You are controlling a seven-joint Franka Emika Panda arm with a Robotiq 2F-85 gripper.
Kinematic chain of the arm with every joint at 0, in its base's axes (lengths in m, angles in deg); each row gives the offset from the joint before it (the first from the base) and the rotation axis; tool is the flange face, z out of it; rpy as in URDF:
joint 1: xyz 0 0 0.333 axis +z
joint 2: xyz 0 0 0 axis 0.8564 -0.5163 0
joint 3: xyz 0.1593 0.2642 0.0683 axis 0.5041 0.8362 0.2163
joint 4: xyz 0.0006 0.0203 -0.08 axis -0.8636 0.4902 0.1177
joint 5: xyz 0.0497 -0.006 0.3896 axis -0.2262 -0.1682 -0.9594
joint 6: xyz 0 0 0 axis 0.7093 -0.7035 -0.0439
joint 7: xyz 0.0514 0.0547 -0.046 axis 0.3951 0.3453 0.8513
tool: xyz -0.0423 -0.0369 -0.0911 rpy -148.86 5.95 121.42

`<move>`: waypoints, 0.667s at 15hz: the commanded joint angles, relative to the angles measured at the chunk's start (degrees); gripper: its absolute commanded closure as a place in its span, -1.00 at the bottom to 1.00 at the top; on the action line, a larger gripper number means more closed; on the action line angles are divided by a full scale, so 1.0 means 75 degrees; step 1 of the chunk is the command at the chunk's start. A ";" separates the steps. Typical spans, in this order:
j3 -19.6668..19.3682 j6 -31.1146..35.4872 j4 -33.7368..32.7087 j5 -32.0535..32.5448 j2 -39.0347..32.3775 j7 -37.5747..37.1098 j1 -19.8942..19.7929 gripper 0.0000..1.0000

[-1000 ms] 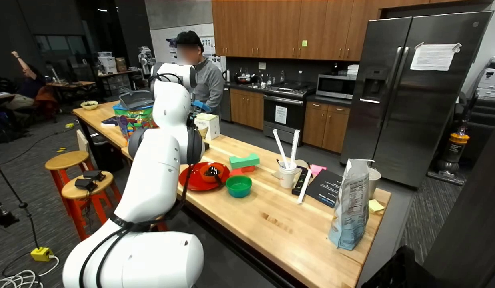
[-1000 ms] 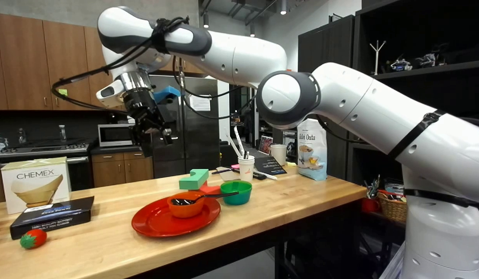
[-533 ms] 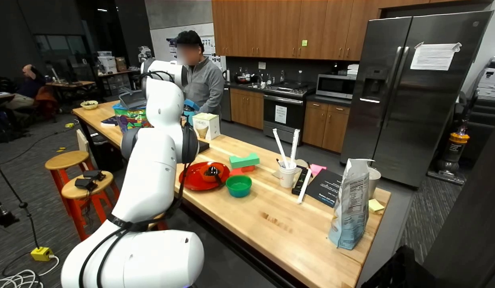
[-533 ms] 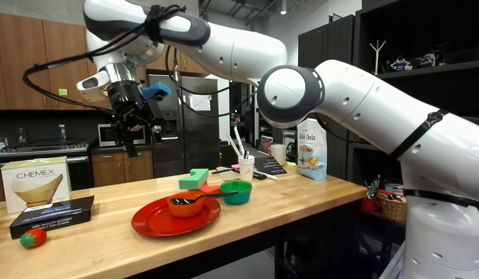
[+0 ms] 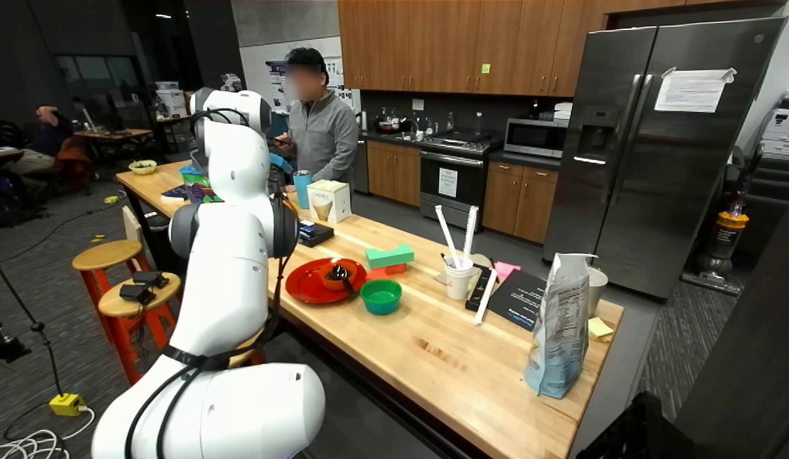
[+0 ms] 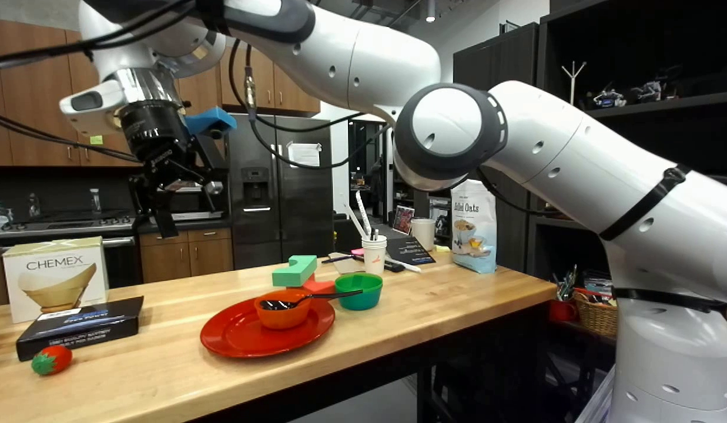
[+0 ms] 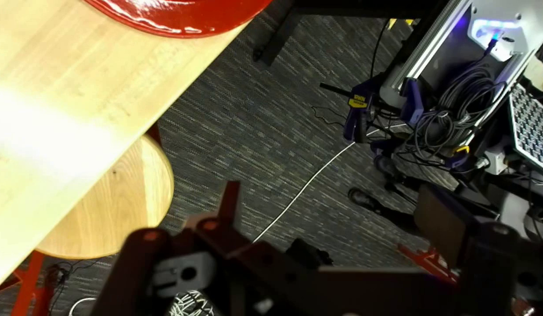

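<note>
Pincer (image 7: 334, 208) spread over carpet (image 7: 236, 118), red plate (image 7: 188, 13) on table (image 7: 78, 66), round stool (image 7: 122, 197)

The white arm (image 6: 622, 153) has a dark grey ring (image 6: 491, 132), round recesses (image 6: 553, 172), black cables (image 6: 75, 47), black strap (image 6: 640, 204), silver collar (image 6: 146, 85), blue bracket (image 6: 212, 121) and black gripper (image 7: 337, 210).

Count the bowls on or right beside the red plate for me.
2. The orange bowl sits on the red plate; the green bowl stands beside it on the wooden table. Both exterior views show both; nothing suggests another hidden there.
</note>
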 commanded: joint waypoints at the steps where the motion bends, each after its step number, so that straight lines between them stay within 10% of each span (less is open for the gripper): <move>1: 0.0030 -0.0373 0.0319 -0.0158 0.0207 0.0290 -0.0132 -1.00; 10: -0.0170 -0.1500 -0.0156 0.0181 -0.1007 0.2530 -0.1154 -1.00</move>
